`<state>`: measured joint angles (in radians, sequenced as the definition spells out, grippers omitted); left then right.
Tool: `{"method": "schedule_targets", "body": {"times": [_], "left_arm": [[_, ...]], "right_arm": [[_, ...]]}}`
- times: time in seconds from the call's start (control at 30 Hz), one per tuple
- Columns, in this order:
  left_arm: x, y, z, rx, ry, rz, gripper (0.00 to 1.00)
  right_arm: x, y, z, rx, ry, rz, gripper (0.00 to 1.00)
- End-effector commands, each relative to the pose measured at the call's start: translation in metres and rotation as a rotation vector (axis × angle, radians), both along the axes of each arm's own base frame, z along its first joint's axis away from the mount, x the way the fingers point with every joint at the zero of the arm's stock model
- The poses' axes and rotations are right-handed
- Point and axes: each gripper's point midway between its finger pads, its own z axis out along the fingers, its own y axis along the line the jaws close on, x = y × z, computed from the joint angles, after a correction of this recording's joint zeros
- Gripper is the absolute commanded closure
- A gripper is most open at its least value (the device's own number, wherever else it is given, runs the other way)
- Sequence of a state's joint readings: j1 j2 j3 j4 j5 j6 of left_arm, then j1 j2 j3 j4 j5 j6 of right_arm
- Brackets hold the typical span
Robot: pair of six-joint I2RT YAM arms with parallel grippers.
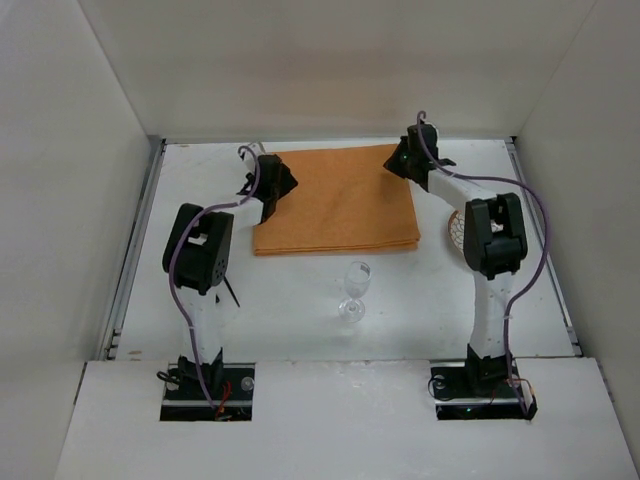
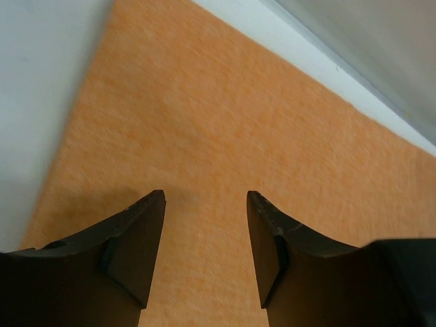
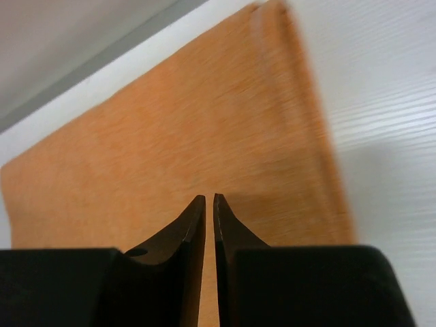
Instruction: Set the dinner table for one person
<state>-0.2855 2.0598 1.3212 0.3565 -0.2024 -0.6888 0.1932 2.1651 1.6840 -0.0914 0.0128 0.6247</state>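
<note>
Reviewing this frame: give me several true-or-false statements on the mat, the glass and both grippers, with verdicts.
1. The wine glass stands upright on the dinner table, nearer the arm bases than the orange mat. True.
2. The left gripper has its jaws shut. False: they stand clearly apart over the mat, with nothing between them.
3. The right gripper has its jaws almost together, over the mat near its right edge. True.
4. The wine glass rests on the orange mat. False: it stands on bare table in front of the mat.
</note>
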Motion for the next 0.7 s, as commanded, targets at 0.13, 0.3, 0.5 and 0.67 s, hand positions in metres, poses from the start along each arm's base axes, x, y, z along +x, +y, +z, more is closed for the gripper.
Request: {"method": "schedule_targets", "body": {"times": [0.13, 0.3, 0.5, 0.67], "left_arm": [[-0.048, -0.009, 0.001, -0.095, -0.014, 0.035, 0.52], [-0.077, 0.0, -0.026, -0.102, 0.047, 0.053, 0.52], [-0.094, 0.023, -0.037, -0.044, 0.068, 0.104, 0.52], [-0.081, 0.034, -0.027, -0.031, 0.043, 0.106, 0.52]], "right_arm": [[0.02, 0.04, -0.004, 0.16, 0.041, 0.079, 0.83], [0.023, -0.007, -0.034, 0.148, 0.141, -0.078, 0.84], [0.015, -0.038, -0.05, 0.074, 0.206, -0.174, 0.86], [0.014, -0.042, -0.018, 0.055, 0.145, -0.188, 0.85]]}}
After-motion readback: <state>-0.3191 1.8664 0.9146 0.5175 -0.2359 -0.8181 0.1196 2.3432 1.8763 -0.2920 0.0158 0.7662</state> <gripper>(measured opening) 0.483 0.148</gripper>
